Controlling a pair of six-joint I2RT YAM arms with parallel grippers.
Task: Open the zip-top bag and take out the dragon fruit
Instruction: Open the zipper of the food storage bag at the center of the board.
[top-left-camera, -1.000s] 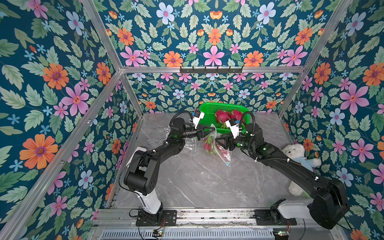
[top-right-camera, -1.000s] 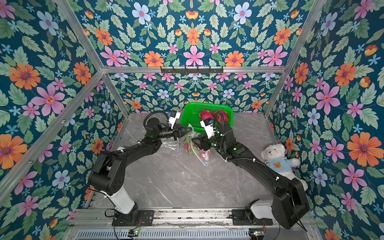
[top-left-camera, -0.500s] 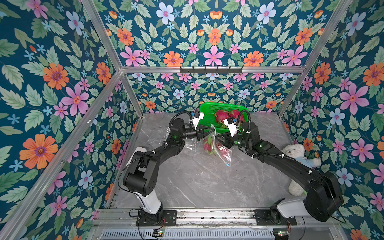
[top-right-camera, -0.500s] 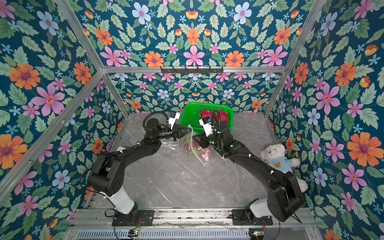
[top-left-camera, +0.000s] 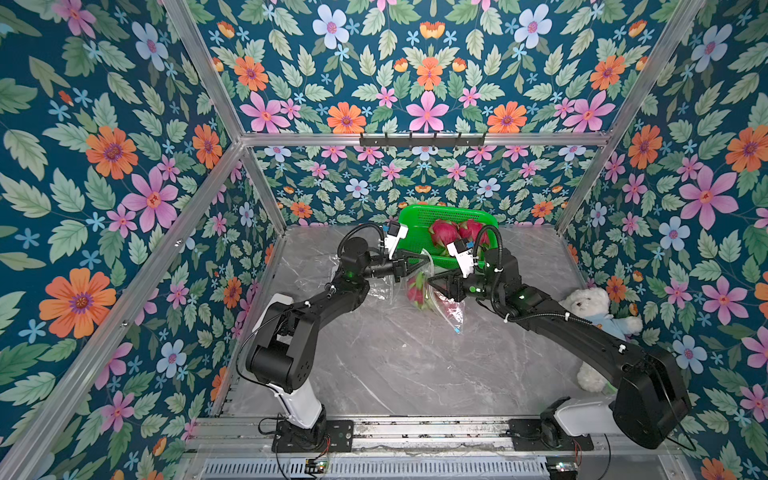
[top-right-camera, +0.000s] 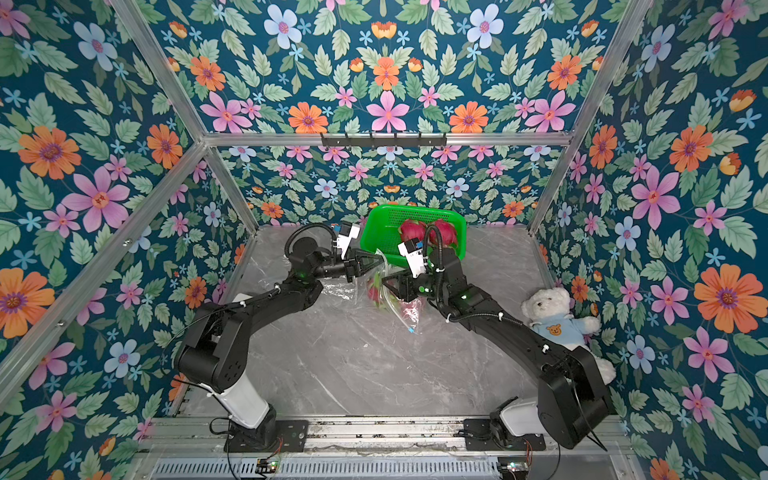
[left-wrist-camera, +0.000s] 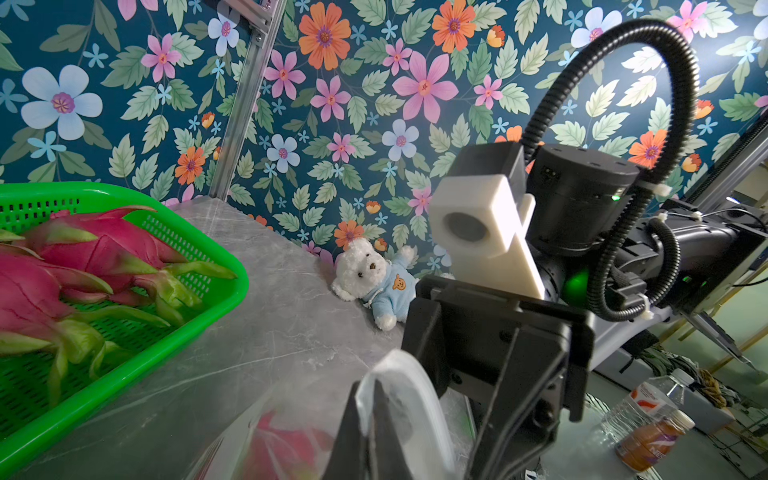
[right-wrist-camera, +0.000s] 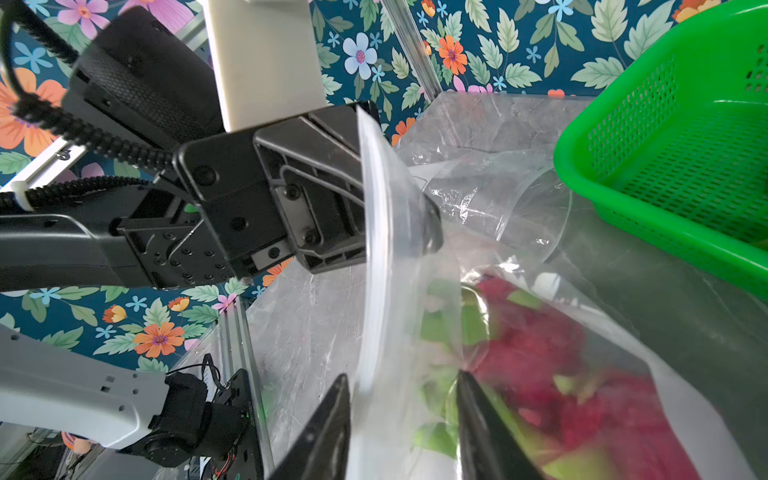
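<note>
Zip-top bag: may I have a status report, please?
Left gripper shut on clear zip-top bag rim. Right gripper open, straddling it. Magenta dragon fruit inside. Green perforated basket close behind.

Robot test cell: floral-papered walls (top-left-camera: 124, 166), aluminium frame (top-left-camera: 419, 139), marble tabletop (top-left-camera: 395, 365).

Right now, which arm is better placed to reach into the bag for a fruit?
Probably the right: the right gripper is open at the bag rim, fruit just beyond. The left gripper is shut on the bag's top edge, holding it up.
</note>
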